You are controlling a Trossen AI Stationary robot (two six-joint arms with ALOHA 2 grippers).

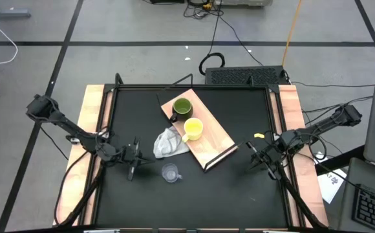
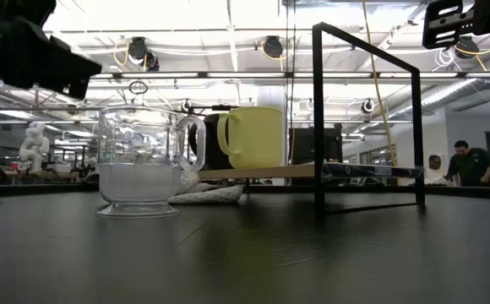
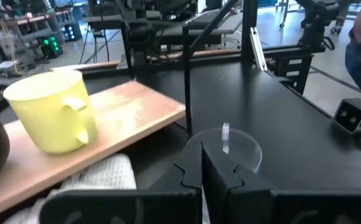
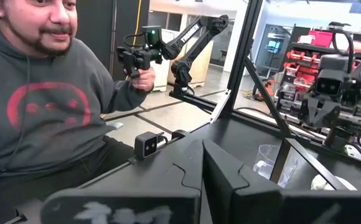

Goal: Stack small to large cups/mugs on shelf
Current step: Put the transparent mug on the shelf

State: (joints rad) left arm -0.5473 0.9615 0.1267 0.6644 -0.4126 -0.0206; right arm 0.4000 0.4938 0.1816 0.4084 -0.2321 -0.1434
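The shelf [image 1: 208, 137], a light-wood board with a thin dark frame [image 2: 367, 118], stands slantwise in the table's middle. On the board stand the dark green mug [image 1: 182, 109] and, nearer, the yellow mug [image 1: 193, 129], also seen in the left wrist view [image 3: 53, 112]. The clear glass cup [image 1: 170, 173] stands upright on the black tabletop near the shelf's near-left side [image 2: 139, 173]. My left gripper [image 1: 132, 162] is shut, just left of the glass cup [image 3: 227, 146], and touches nothing. My right gripper [image 1: 258, 158] is shut, right of the shelf, above the table.
A white cloth [image 1: 168, 144] lies crumpled on the table against the shelf's left edge, between the glass cup and the yellow mug. Wooden strips [image 1: 94, 129] border the table's left and right sides. A person [image 4: 37, 93] sits beyond the table in the right wrist view.
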